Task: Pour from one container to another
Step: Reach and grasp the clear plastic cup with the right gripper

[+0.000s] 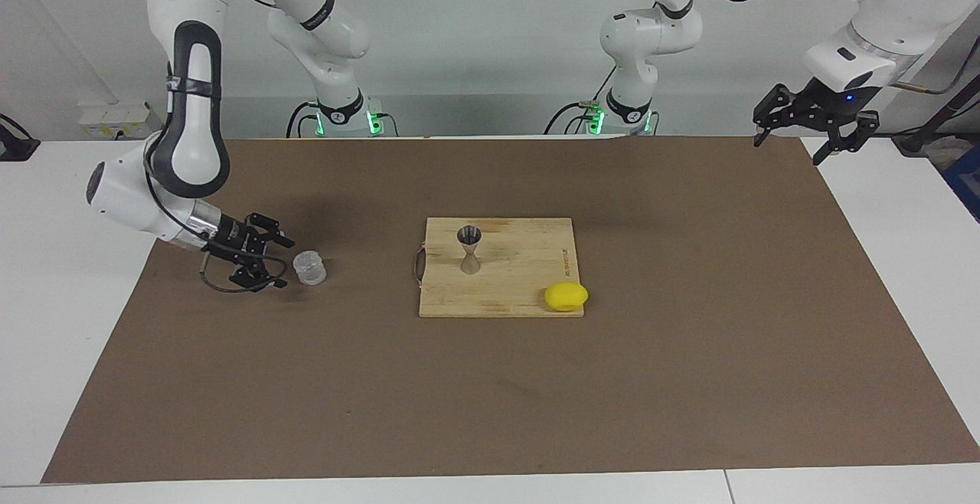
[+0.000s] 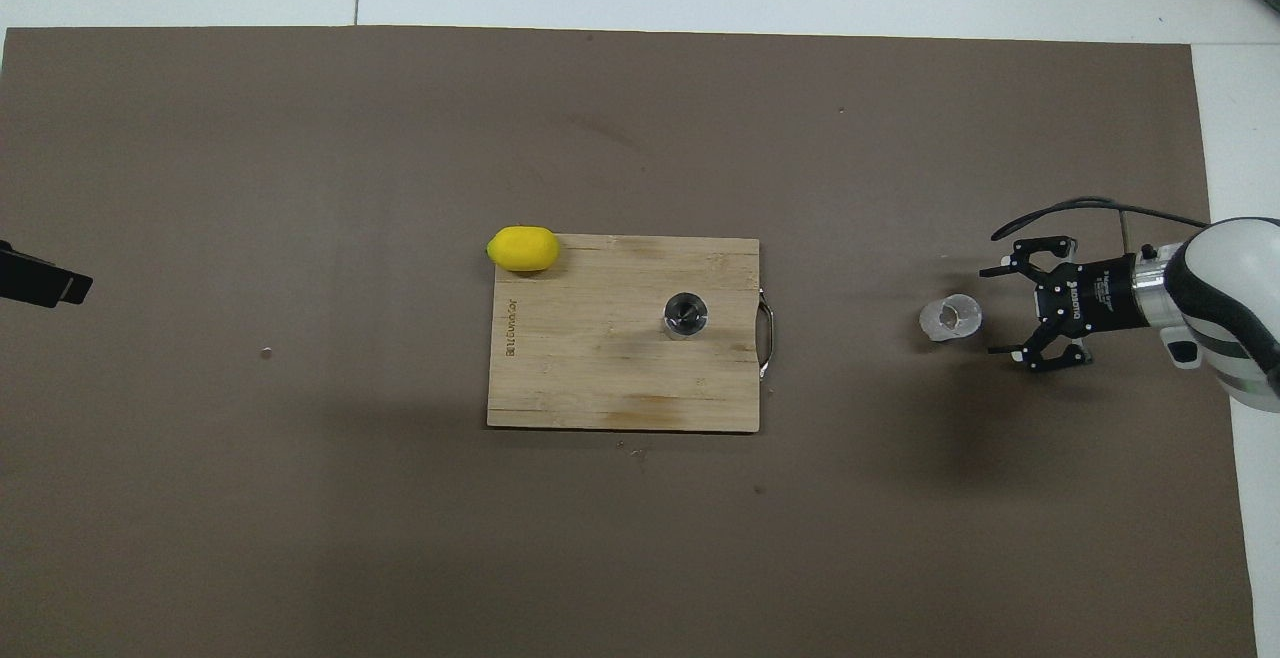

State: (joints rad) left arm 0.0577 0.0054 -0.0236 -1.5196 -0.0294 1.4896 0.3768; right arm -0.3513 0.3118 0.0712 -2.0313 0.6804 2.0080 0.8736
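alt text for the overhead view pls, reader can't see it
The right gripper, jaws open, sits low beside a small clear cup on the brown mat, not touching it. Toward the table's middle, a metal jigger stands upright on a wooden cutting board, a lemon at the board's corner. The left gripper waits at the mat's edge.

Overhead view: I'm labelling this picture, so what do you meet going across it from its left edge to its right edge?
Left hand → lemon → jigger → cup → right hand.
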